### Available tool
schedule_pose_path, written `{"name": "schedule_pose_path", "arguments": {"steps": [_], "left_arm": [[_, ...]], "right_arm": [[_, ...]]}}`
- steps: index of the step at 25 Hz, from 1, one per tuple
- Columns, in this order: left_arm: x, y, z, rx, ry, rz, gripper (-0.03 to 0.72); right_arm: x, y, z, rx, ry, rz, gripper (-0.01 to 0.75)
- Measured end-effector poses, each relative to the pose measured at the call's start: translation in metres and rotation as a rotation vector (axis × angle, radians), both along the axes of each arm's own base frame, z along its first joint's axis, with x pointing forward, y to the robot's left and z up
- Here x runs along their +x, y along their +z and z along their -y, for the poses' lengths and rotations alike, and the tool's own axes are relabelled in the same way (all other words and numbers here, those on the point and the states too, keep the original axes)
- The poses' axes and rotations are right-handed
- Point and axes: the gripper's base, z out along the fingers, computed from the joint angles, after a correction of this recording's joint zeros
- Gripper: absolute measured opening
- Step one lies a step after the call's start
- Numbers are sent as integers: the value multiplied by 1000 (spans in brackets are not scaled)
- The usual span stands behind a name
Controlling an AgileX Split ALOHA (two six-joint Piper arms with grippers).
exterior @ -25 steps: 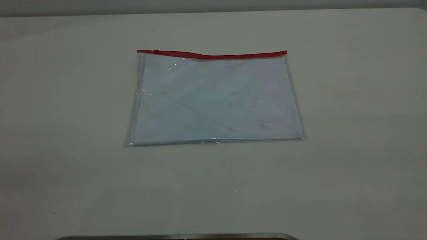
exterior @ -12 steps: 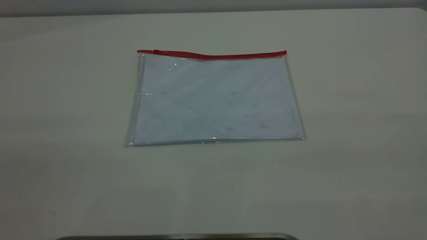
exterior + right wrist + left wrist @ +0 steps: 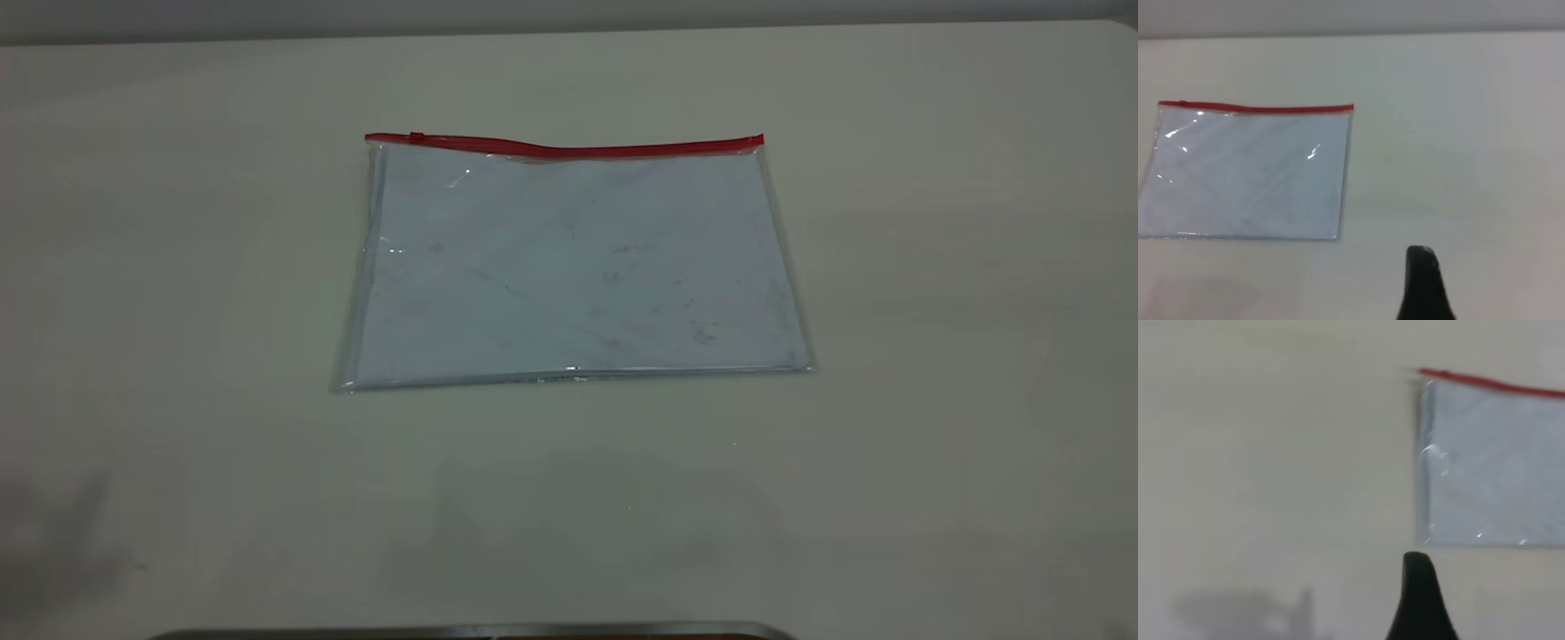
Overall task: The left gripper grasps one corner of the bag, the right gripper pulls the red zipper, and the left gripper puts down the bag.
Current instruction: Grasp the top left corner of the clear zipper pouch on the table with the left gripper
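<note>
The bag, a clear bluish pouch, lies flat on the table. The red zipper runs along its far edge, with the slider tab near the left end. Neither gripper shows in the exterior view. In the left wrist view only a black tip of the left gripper shows, above bare table and apart from the bag; the bag's corner at the red strip's end is visible. In the right wrist view a black tip of the right gripper is off the bag.
The pale table surrounds the bag on all sides. A dark metal edge runs along the front of the exterior view. The table's far edge meets a grey wall.
The bag has not moved. Faint shadows have appeared on the table at the front left and front middle of the exterior view.
</note>
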Motion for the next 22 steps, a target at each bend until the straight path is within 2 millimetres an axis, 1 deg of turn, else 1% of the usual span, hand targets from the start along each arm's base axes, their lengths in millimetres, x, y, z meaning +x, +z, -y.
{"name": "schedule_pose_path", "arguments": {"steps": [3, 5, 7, 10, 12, 14, 15, 17, 20, 22], "left_arm": [[52, -11, 3, -4, -62, -39, 590], [87, -24, 5, 14, -120, -61, 590], [119, -33, 7, 14, -169, -60, 590], [162, -54, 11, -8, -230, -89, 590], [186, -76, 13, -29, -267, -136, 590], [205, -97, 16, -56, -297, -181, 590], [214, -110, 16, -64, -310, -207, 590], [225, -134, 17, -80, -327, -250, 590], [236, -169, 18, -79, -360, -295, 590], [239, -185, 18, -79, -384, -301, 590]], "right_arm": [[33, 5, 2, 19, -17, -40, 576], [53, 7, 3, 29, -30, -55, 576], [74, 6, 5, 29, -42, -74, 576], [102, -1, 7, 8, -40, -117, 576], [120, -5, 8, -1, -39, -152, 576], [138, -11, 9, -7, -39, -187, 576], [146, -14, 10, -12, -37, -206, 576], [161, -19, 11, -24, -30, -229, 576], [180, -29, 12, -40, -21, -265, 576], [189, -38, 13, -47, -21, -284, 576]]}}
